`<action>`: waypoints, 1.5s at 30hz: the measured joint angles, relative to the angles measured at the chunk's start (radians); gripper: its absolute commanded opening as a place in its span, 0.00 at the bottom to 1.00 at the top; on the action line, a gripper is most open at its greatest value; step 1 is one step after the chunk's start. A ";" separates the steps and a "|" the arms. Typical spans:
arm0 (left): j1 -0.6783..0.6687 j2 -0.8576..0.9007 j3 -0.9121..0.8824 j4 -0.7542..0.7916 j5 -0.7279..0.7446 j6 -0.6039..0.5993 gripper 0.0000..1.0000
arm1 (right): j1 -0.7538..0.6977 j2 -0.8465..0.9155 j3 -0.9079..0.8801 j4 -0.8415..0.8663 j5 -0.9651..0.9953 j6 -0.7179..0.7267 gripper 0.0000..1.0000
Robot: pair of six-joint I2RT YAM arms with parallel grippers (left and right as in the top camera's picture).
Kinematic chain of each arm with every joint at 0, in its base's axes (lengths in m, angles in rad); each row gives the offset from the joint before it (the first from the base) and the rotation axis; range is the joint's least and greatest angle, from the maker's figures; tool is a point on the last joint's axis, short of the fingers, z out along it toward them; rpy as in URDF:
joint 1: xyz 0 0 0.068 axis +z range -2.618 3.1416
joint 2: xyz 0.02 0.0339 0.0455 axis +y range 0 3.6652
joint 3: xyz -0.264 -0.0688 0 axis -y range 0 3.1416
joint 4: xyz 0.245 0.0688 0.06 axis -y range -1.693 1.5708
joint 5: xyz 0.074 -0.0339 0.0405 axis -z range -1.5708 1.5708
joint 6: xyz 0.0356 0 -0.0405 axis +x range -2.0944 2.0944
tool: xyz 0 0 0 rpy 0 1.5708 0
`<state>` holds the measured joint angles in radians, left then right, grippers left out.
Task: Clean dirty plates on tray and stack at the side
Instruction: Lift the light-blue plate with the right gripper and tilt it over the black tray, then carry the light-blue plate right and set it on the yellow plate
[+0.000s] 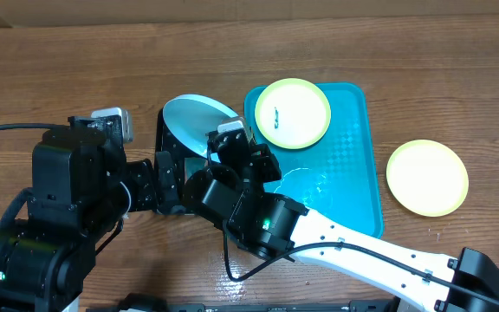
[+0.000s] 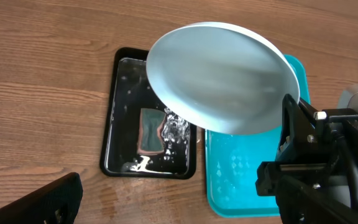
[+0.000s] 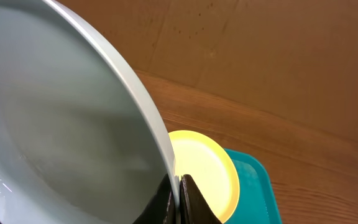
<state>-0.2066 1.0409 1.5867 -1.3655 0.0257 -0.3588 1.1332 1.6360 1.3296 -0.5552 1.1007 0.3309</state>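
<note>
My right gripper (image 1: 229, 137) is shut on the rim of the pale-blue plate (image 1: 196, 123) and holds it tilted over the black tray (image 2: 123, 118); the pinch shows in the right wrist view (image 3: 178, 196), and the plate (image 2: 222, 78) fills the upper middle of the left wrist view. A yellow-green plate (image 1: 293, 113) lies in the turquoise tray (image 1: 353, 173), at its far end. Another yellow-green plate (image 1: 427, 177) lies on the table to the right of the tray. My left gripper (image 2: 179, 205) is open and empty above the table near the black tray's left edge.
The black tray holds water and a sponge (image 2: 150, 130). Water drops lie on the turquoise tray's bare floor (image 1: 314, 178). The right arm (image 1: 353, 251) crosses the table's front right. A cardboard wall stands behind the table (image 3: 278, 56).
</note>
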 measured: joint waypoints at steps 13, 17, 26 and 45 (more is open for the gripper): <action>0.000 0.028 0.000 0.000 0.000 0.000 1.00 | 0.000 0.000 0.000 -0.006 0.000 0.000 0.04; 0.000 0.042 0.000 0.000 0.000 0.000 1.00 | 0.000 0.000 0.000 -0.007 0.000 0.000 0.04; 0.000 0.084 0.000 0.000 0.000 0.000 1.00 | 0.000 0.000 0.000 -0.023 0.000 -0.002 0.04; 0.005 0.175 0.000 -0.062 0.039 -0.004 1.00 | -0.170 0.000 0.000 -0.148 -0.391 0.219 0.04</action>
<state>-0.2012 1.2160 1.5867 -1.4277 0.0643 -0.3626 0.9630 1.6356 1.3296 -0.7036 0.7097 0.5503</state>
